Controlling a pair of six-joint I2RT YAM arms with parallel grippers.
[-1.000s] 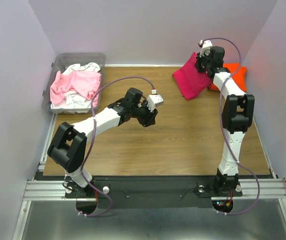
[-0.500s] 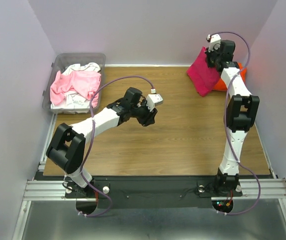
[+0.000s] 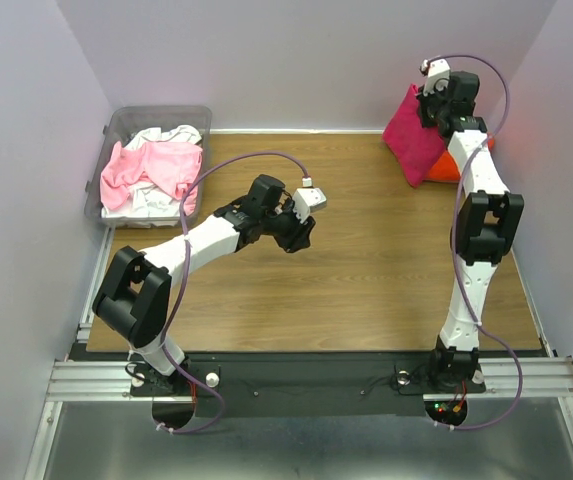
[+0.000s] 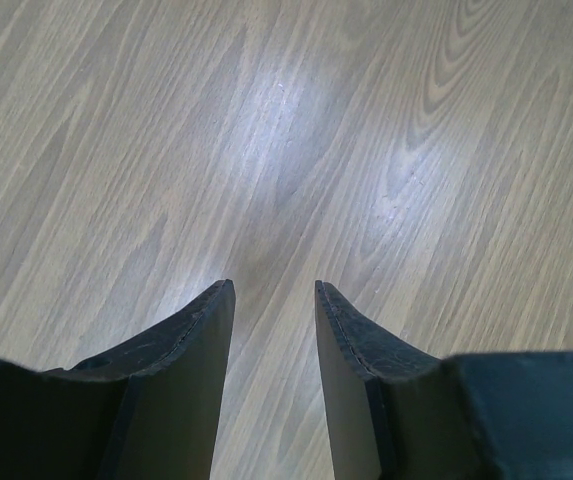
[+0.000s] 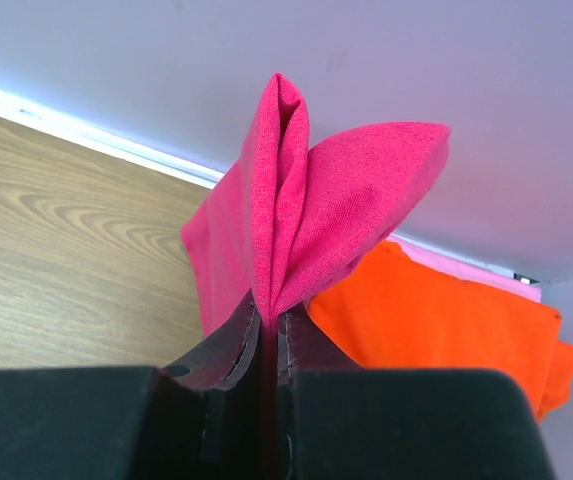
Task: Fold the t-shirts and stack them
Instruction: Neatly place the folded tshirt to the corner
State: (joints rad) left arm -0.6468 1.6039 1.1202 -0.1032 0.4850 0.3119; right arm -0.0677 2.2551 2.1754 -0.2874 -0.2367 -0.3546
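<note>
Your right gripper [image 3: 429,108] is clamped tight on the magenta t-shirt [image 3: 412,140], at the far right corner of the surface [image 3: 366,265]. In the right wrist view, the right gripper [image 5: 270,318] has its jaws pinched down on a bunched fold of the magenta t-shirt [image 5: 316,215]. The fabric stands up out of the fingers and fans into two lobes against the back wall [image 5: 166,50]. From the top view the shirt is lifted and hangs below the gripper, with its lower edge down by the surface.

The orange t-shirt [image 3: 443,170] lies folded flat in that corner, just beside and partly behind the magenta one. In the right wrist view, the orange t-shirt [image 5: 436,320] has a thin pale pink edge showing behind it. You can't tell what that edge belongs to.

Your left gripper [image 3: 299,233] sits over the middle of the surface and points down. In the left wrist view, the left gripper [image 4: 274,288] has its jaws partly apart. There is nothing between them, only bare wood [image 4: 266,120] below.

The clear bin [image 3: 156,112] is at the far left corner. It holds a crumpled pale pink t-shirt [image 3: 151,168] on top of a white t-shirt [image 3: 171,135], both unfolded.
</note>
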